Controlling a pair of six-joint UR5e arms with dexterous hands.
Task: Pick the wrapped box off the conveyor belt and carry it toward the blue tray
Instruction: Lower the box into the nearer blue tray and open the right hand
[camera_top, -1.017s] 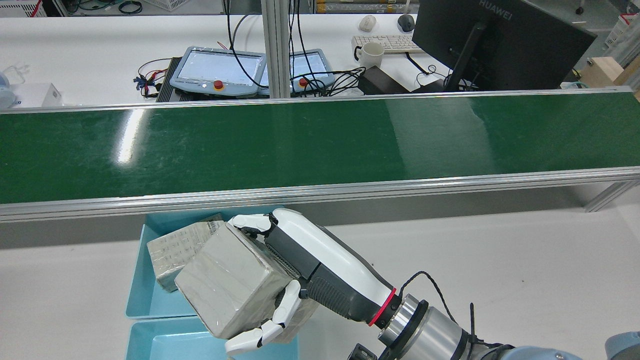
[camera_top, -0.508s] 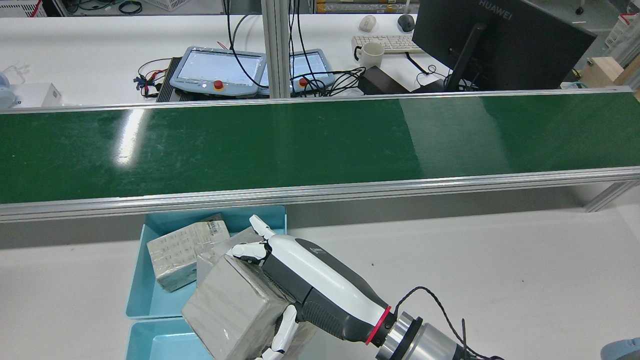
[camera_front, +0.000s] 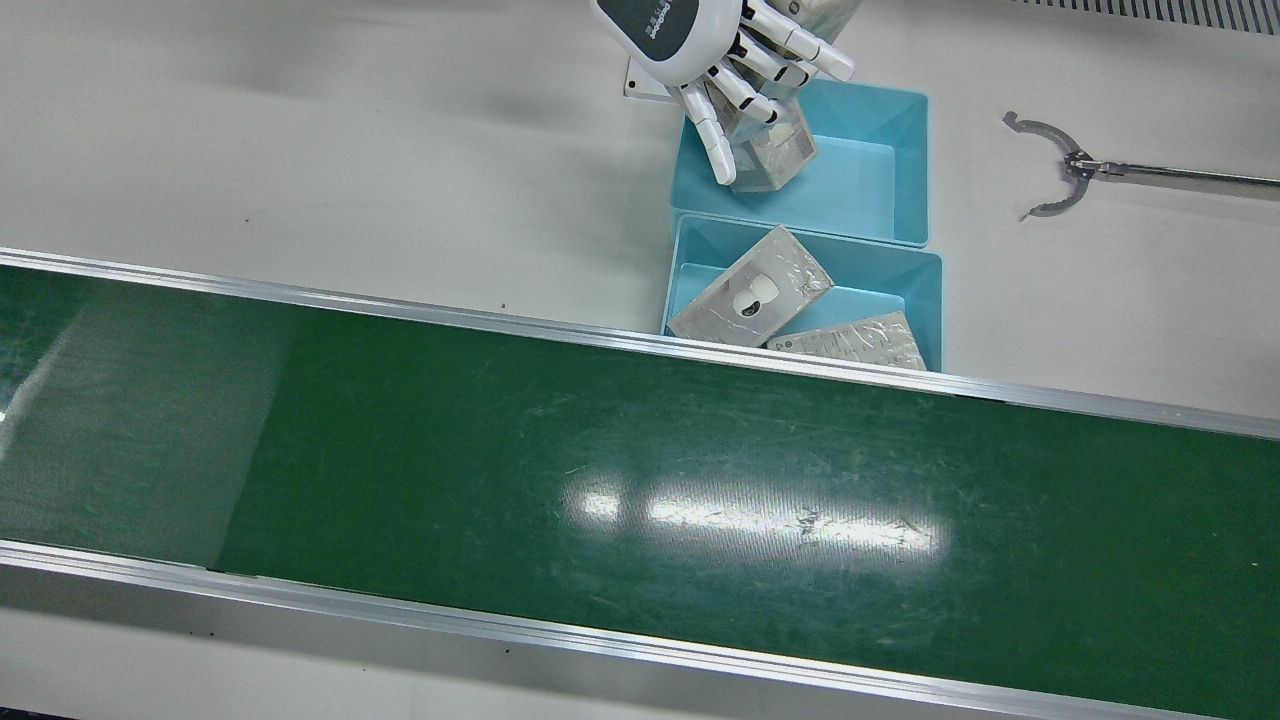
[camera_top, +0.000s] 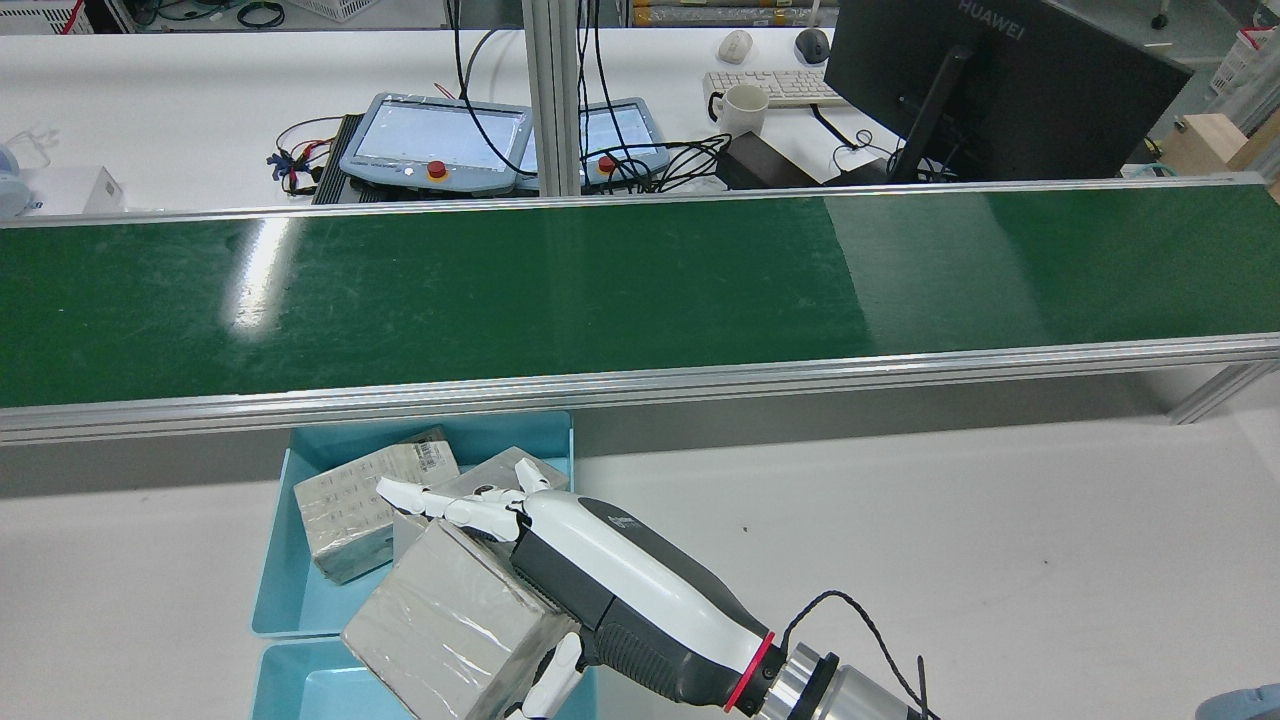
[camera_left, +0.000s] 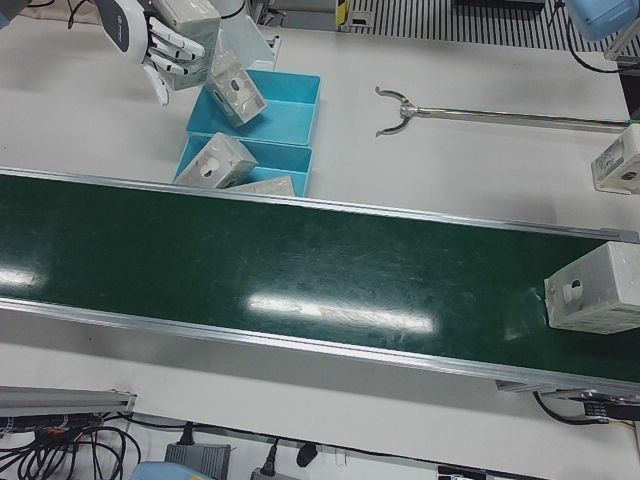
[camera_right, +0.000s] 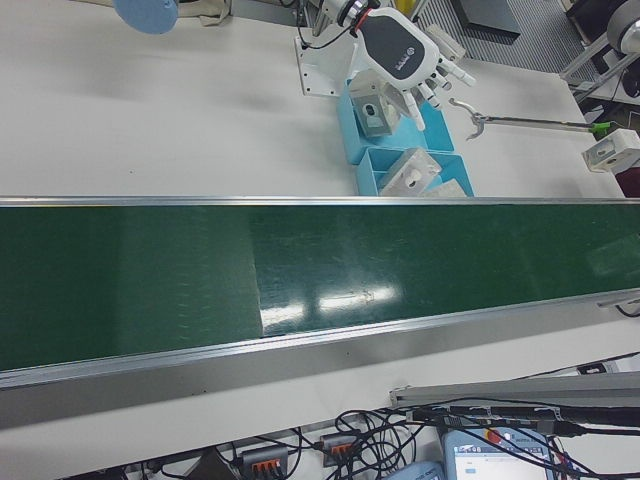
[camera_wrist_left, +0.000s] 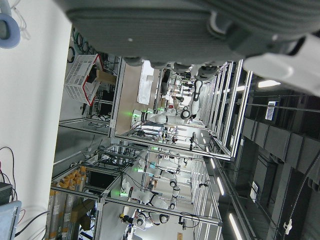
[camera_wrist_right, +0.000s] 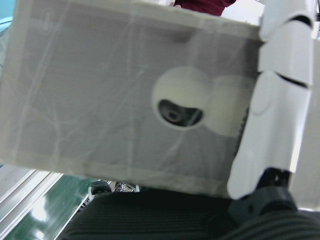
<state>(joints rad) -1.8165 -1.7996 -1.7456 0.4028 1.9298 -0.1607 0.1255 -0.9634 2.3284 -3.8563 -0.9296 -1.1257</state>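
— Two trays in the front view?
— Yes; the right hand (camera_front: 722, 62) hangs over the far blue tray (camera_front: 880, 190), fingers spread across the wrapped box (camera_front: 775, 150).
— Rear view?
— Box against its palm, above the tray, seemingly loosely held.
— Left hand?
— It is open and empty.

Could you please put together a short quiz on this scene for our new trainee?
1. True or false: the right robot hand carries a wrapped box.
2. How many boxes lie in the blue tray nearest the conveyor belt?
3. The held box is over: A) the belt, B) the far blue tray, C) bare table.

Key: 1 true. 2 two. 3 B.
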